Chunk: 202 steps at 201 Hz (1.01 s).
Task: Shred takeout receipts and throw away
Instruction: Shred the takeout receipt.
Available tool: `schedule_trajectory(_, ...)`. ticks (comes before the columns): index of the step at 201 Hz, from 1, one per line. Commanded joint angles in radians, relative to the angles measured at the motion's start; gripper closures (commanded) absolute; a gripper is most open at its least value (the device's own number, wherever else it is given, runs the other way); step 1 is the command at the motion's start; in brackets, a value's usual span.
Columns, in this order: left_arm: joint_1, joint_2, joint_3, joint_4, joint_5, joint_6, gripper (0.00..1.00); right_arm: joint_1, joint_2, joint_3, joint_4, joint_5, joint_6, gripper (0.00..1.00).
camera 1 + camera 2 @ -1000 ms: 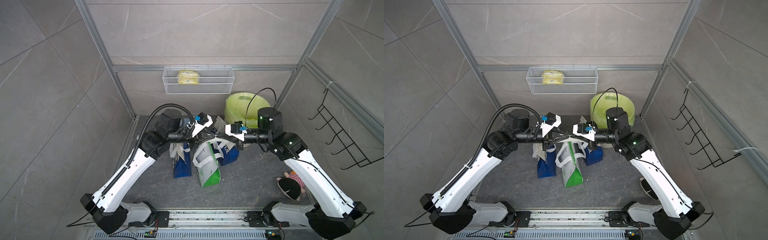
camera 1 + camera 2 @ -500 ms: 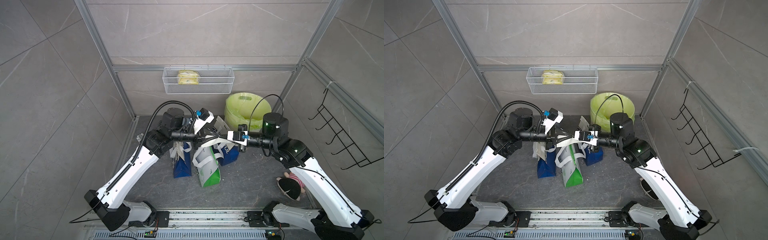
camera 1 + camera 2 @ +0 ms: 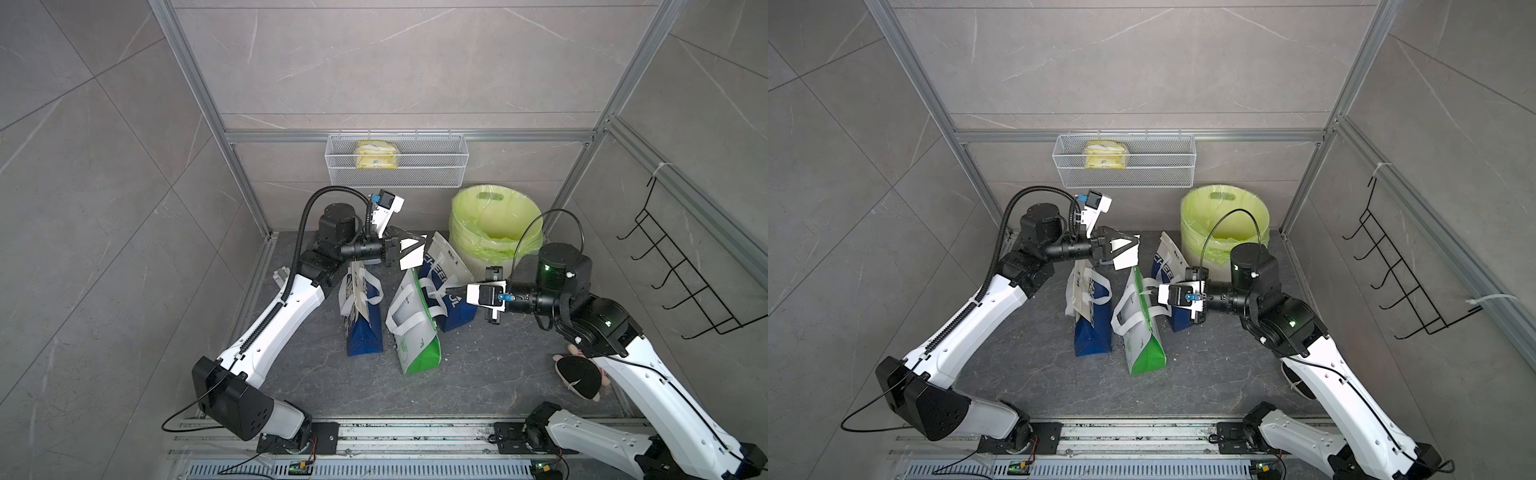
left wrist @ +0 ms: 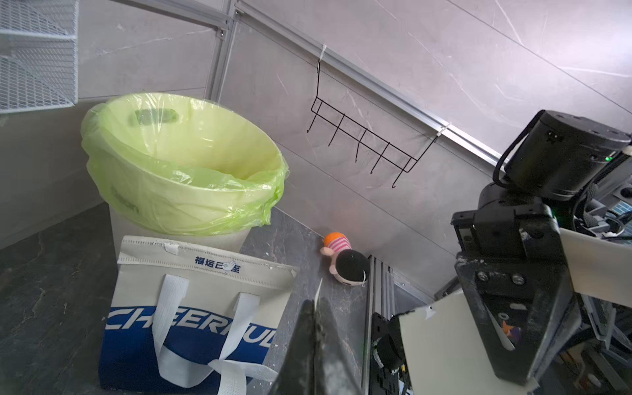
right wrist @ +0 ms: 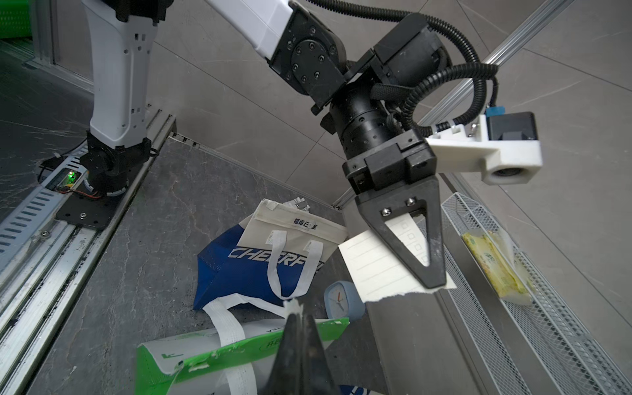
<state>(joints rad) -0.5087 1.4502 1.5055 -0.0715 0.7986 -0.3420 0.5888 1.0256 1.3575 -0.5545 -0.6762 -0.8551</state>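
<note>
Right tool [image 4: 513, 369] grips receipt half [image 4: 444, 345], prob.; L-wrist only.

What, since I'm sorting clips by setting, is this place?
Likely a mock household corner built as a robot test cell: grey tiled walls in an aluminium frame, a lined bin, a wall hook rack.

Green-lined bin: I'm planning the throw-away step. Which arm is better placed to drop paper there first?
Probably left. The left gripper, shut on a torn receipt piece, points toward the bin from close by; the right gripper, holding another piece, points away.
</note>
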Motion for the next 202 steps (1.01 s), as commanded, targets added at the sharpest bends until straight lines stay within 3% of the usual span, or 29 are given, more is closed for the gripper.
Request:
schedule_trajectory(1,0.030,-0.033,-0.015,0.105,-0.202,-0.068,1.00,0.006,-0.046,-0.028,-0.017,-0.052,0.052,1.00)
schedule_trajectory(14,0.033,-0.049,-0.057,0.173,-0.303,-0.098,1.00,0.006,-0.078,-0.058,0.024,-0.052,0.090,1.00)
schedule_trajectory(36,0.032,-0.057,-0.120,0.334,-0.308,-0.231,1.00,0.006,-0.106,-0.105,0.154,-0.023,0.236,1.00)
schedule_trajectory(58,0.025,-0.047,-0.176,0.484,-0.339,-0.469,1.00,0.006,-0.064,-0.102,0.347,0.077,0.635,1.00)
schedule_trajectory(91,0.013,-0.043,-0.298,0.728,-0.513,-0.812,1.00,0.006,0.068,0.038,0.367,0.237,1.121,1.00)
schedule_trajectory(131,-0.023,-0.043,-0.326,0.796,-0.621,-0.987,1.00,0.006,0.157,0.023,0.590,0.342,1.616,1.00)
schedule_trajectory(147,-0.049,-0.048,-0.329,0.794,-0.664,-1.032,1.00,0.005,0.211,0.068,0.564,0.383,1.721,1.00)
schedule_trajectory(202,-0.080,-0.053,-0.354,0.794,-0.699,-1.140,0.98,0.000,0.290,0.149,0.484,0.532,1.869,1.00)
